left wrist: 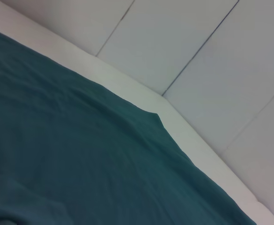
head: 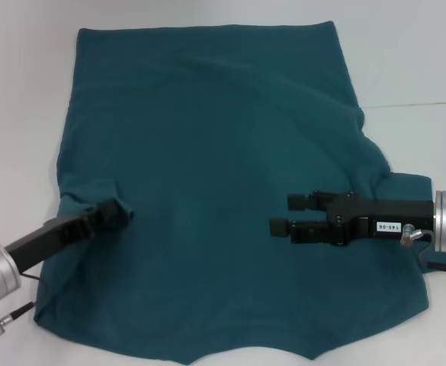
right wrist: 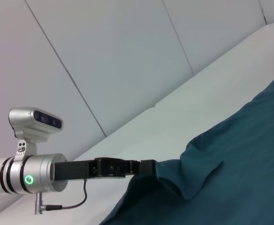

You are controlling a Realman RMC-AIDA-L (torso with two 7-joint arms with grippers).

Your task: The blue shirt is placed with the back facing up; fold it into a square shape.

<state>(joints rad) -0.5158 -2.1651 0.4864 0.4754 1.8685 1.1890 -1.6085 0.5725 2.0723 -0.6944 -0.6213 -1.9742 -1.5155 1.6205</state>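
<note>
A plain white table (head: 405, 53) fills the space ahead, backed by pale panelled wall (right wrist: 104, 56), and nearly all of it is covered by the dark teal-blue short-sleeved shirt of soft knit fabric (head: 207, 191), spread flat with faint wrinkles and its far hem running straight across. At the shirt's left edge the black left gripper (head: 114, 211) is pressed into the sleeve, where the cloth bunches into a raised fold around its tip; its fingers are clamped shut on the fabric. Over on the right, the black right gripper (head: 289, 214) hangs above the shirt's body, its two fingers parted and holding nothing
</note>
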